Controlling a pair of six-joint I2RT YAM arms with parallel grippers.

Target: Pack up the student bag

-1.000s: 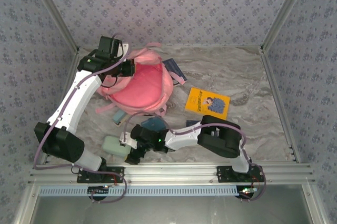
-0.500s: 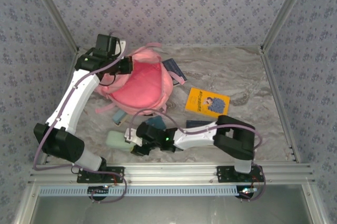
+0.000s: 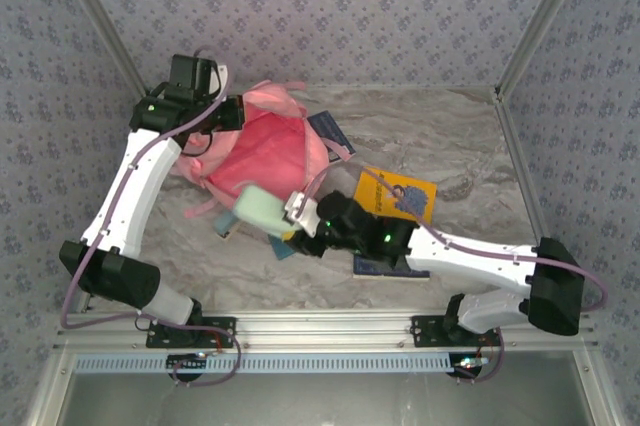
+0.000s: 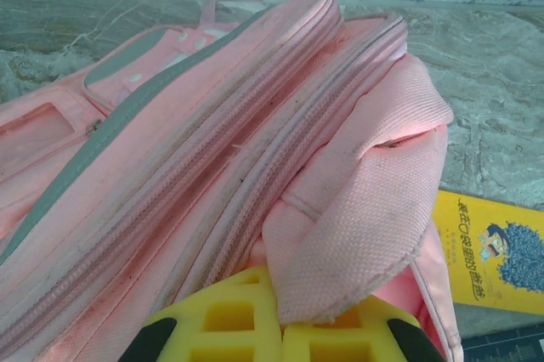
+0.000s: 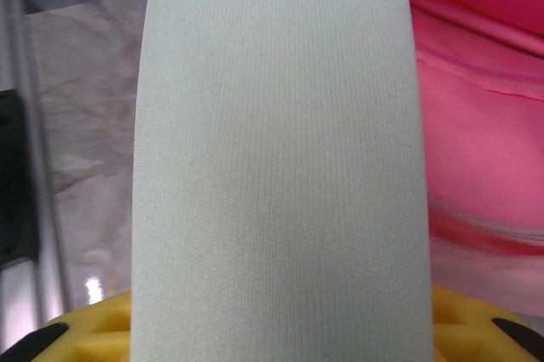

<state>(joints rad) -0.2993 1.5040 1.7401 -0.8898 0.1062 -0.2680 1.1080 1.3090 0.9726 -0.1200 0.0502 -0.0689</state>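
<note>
Right jaws: part-closed, gripping pale-green fabric pouch (image 3: 258,208), carrying it off desk (image 3: 470,146) to large pink fabric backpack (image 3: 275,151).
Left jaws: pinching backpack flap, fully closed.

A yellow softcover book with a cartoon figure on its cover (image 3: 400,193) lies flat on the grey marbled bench (image 3: 470,136). A dark blue booklet (image 3: 330,132) lies farther back, set at an angle. Another dark blue flat book (image 3: 383,267) lies nearer the front edge. A pale mint-green fabric pouch (image 3: 260,209) is left of the yellow book.
</note>
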